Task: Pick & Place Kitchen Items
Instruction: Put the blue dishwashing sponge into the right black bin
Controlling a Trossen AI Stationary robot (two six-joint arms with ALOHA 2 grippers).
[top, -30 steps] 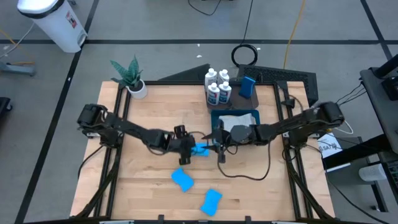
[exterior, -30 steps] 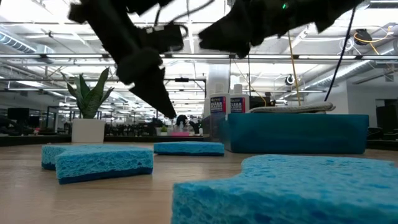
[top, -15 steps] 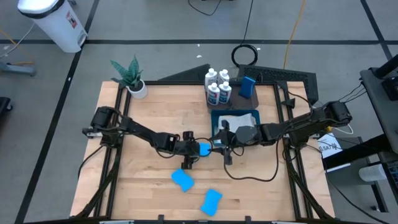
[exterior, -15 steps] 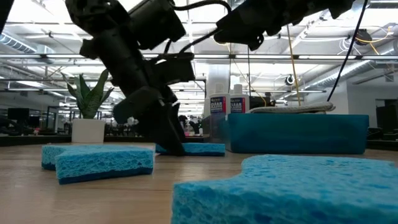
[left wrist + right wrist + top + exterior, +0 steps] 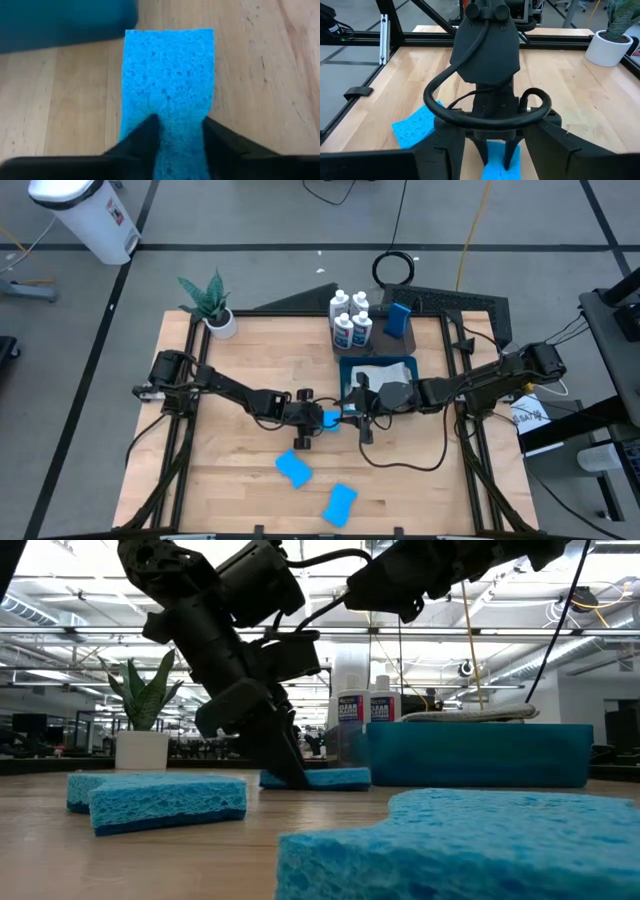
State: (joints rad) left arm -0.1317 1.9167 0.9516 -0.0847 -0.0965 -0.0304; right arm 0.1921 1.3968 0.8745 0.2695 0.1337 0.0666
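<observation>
A blue sponge (image 5: pixel 329 420) lies flat on the table mid-way, just left of the blue bin (image 5: pixel 345 372). My left gripper (image 5: pixel 316 421) is down on its left end; it also shows in the low view (image 5: pixel 288 772). My right gripper (image 5: pixel 352 409) hangs open and empty above the table just right of it, high in the low view (image 5: pixel 400 595). Two more sponges (image 5: pixel 294 468) (image 5: pixel 340 503) lie near the front edge. Several white bottles (image 5: pixel 350 320) stand at the back. A folded cloth (image 5: pixel 378 376) lies in the bin. My left gripper has the sponge's left end (image 5: pixel 180 135) between its two fingers (image 5: pixel 148 134), which lie across its width. The fingers slant down from the table's left. The sponge's underside rests flat on the table (image 5: pixel 318 778).
A potted plant (image 5: pixel 212 305) stands at the back left. A dark tray (image 5: pixel 470 308) behind the bin carries another blue sponge (image 5: pixel 400 318). Cables loop from both wrists over the middle of the table. Bare wood lies at the front left.
My left gripper has come down onto the sponge's left end. The sponge has slid a little toward the right, staying flat. My right gripper has shifted slightly toward the right.
</observation>
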